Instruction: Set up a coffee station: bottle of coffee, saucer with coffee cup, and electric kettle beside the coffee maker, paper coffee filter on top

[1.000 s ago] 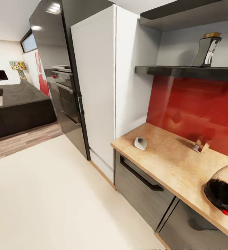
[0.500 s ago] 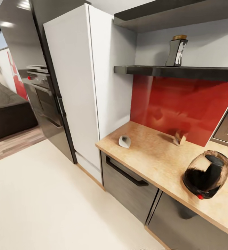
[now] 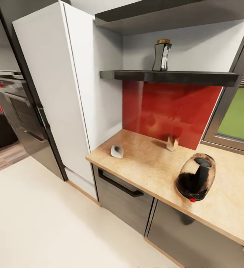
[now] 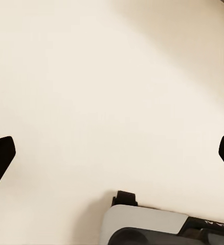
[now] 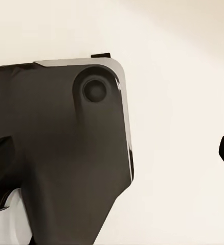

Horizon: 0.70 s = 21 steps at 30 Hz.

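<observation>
The kitchen countertop [image 3: 151, 163] runs along the red backsplash. On it lies the white paper coffee filter [image 3: 116, 151] near its left end, and the glass electric kettle [image 3: 195, 178] stands further right near the front edge. The bottle of coffee [image 3: 161, 56], dark with a yellow lid, stands on the dark kitchen shelf [image 3: 166, 76] above. My left gripper [image 4: 112, 155] is open over the cream floor, and so is my right gripper [image 5: 112, 153], above my own dark base. The coffee maker, saucer and coffee cup are out of view.
A tall white cabinet [image 3: 58, 93] borders the counter's left end, with a built-in oven [image 3: 14, 96] beyond it. A small tan object [image 3: 171, 143] sits by the backsplash. A window [image 3: 241, 111] is at the right. Dark drawers [image 3: 124, 197] lie under the counter.
The head view has swung to the right, so the counter, shelf and kettle sit further left in the picture and a window has come into view. Nothing on the counter has moved.
</observation>
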Available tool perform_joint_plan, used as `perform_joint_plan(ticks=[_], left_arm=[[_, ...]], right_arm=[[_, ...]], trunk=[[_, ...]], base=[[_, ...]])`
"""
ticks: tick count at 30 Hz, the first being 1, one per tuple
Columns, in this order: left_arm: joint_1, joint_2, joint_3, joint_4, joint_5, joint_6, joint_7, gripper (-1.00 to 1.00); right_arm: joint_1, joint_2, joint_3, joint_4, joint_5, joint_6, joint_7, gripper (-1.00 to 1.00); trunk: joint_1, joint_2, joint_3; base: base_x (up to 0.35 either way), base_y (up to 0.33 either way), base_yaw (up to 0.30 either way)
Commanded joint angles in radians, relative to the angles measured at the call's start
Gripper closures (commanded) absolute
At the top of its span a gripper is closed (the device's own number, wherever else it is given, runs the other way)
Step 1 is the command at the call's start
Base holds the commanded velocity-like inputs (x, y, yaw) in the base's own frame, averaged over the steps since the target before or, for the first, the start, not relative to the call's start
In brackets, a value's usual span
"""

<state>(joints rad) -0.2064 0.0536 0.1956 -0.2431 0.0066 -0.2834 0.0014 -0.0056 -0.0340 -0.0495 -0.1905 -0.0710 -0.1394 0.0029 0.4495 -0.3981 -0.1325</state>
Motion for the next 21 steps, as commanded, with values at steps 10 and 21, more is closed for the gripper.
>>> perform_joint_plan(ticks=[10, 21], left_arm=[[-0.055, -0.006, -0.011, -0.073, -0.011, -0.002, -0.010, -1.00], [-0.287, -0.037, -0.028, -0.234, -0.010, 0.015, -0.012, -1.00]], right_arm=[[-0.001, 0.005, 0.000, 0.002, -0.007, -0.004, 0.002, -1.00], [-0.001, 0.006, 0.000, 0.007, -0.006, -0.005, 0.000, -1.00]], trunk=[[0.001, -0.002, -0.002], [0.001, -0.002, -0.002]], base=[[0.000, 0.000, -0.289], [0.000, 0.000, -0.285]])
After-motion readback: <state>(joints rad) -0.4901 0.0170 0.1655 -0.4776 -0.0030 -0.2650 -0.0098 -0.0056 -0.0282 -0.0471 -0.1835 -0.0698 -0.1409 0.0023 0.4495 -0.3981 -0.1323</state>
